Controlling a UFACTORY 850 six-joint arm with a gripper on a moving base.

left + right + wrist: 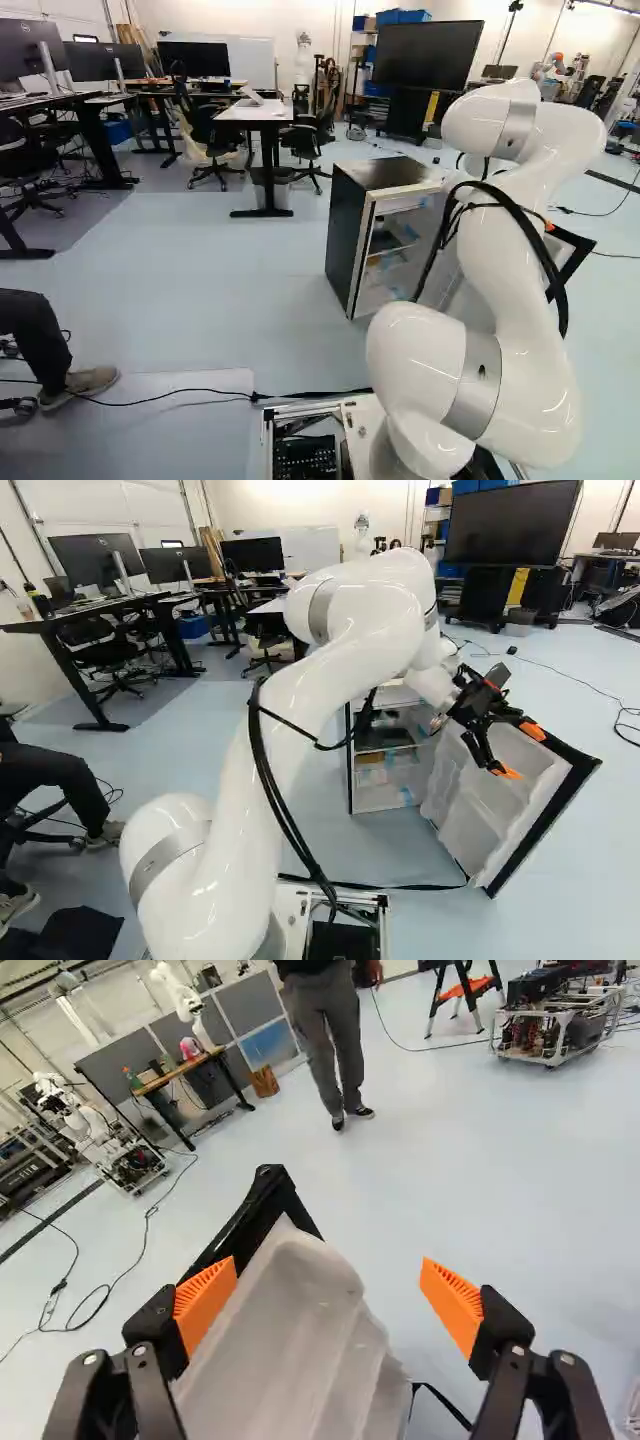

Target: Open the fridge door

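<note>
Compact refrigerator with black side walls and a white shelved interior (347, 235), ahead of the base. At its open front, a black-framed door with a white moulded inner liner (472, 810), swung wide toward the right of the right base view and partly toward the base. Over this door, at the end of the single smooth white jointed arm (515, 300), a black two-fingered gripper (328, 1295) with jaws wide apart and nothing clasped between them. In the wrist view, door beneath and ahead of the jaws, off-centre, toward one orange-padded finger (205, 1305); opposite orange-padded finger (452, 1305) beyond the liner, above the pale floor (500, 1190). Long black rim of the door (262, 1210) on an oblique line, from near the first finger forward to a corner ahead. Contact between finger and rim: not determinable. Judged from the exposed interior and the wide door angle, opening essentially complete. For any further swing, probably a push on the inner face, away from the cabinet, rather than a grip. Chief hazard: snagging of the nearer finger on rim or liner, with consequent dragging of the door toward closure. Advisable, therefore: retreat clear of the rim before any sideways travel.
</note>
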